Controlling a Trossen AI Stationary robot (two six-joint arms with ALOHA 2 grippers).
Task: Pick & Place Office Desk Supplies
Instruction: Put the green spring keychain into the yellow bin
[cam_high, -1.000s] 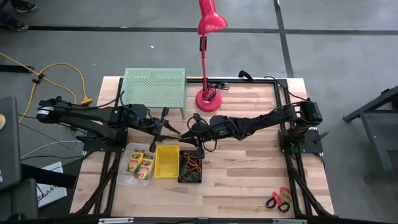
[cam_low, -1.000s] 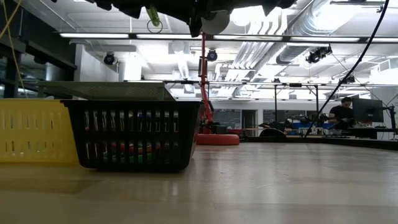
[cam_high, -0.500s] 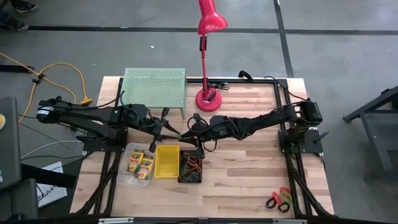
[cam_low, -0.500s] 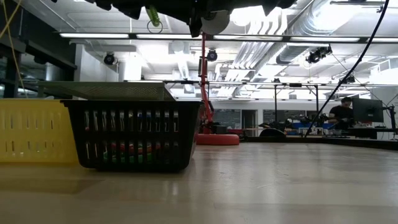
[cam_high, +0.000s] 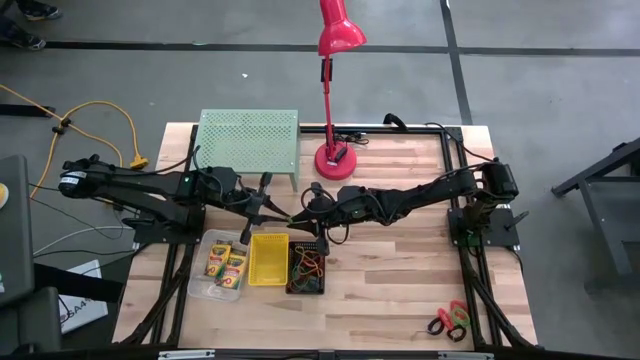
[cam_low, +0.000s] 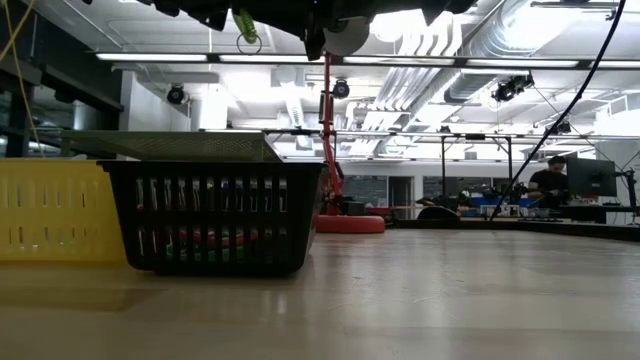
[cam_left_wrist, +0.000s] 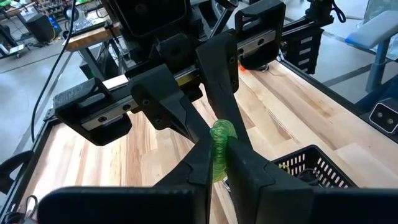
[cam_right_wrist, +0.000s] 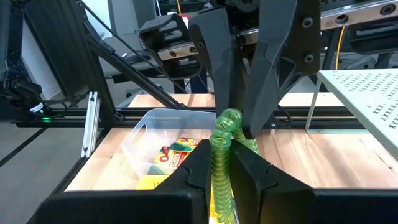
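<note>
High view: you have both arms meeting above the middle of the pale wooden plank table (cam_high: 400, 290), just behind the row of three bins. The left gripper (cam_high: 283, 215) and the right gripper (cam_high: 300, 216) sit tip to tip, with a speck of green between them. Below lie the clear plastic bin (cam_high: 200, 275) holding yellow crayon boxes (cam_high: 227, 265), the yellow slotted plastic bin (cam_high: 267, 259), and the black mesh bin (cam_high: 307, 268) with coloured loops in it. The red- and green-handled scissors (cam_high: 450, 319) lie near the table's front right corner. The light-green perforated metal rack (cam_high: 249, 143) and tall red desk lamp (cam_high: 333, 80) stand at the back.

Low view: the black mesh bin and yellow bin stand side by side on the wood; the small green coiled loop (cam_low: 245, 27) hangs high above them at the picture's top edge. Beyond is a workshop with ceiling lights and ducting; a person sits at a screen far off.

Left wrist view: your left fingers are pressed together on the green loop, and the right gripper's fingers close on it from the opposite side.

Right wrist view: the right fingers are likewise clamped on the loop, with the clear bin beyond.

Judgement: both grippers grip the one loop, which looks like a hand-over in mid-air; one must let go before it can be placed in a bin.
</note>
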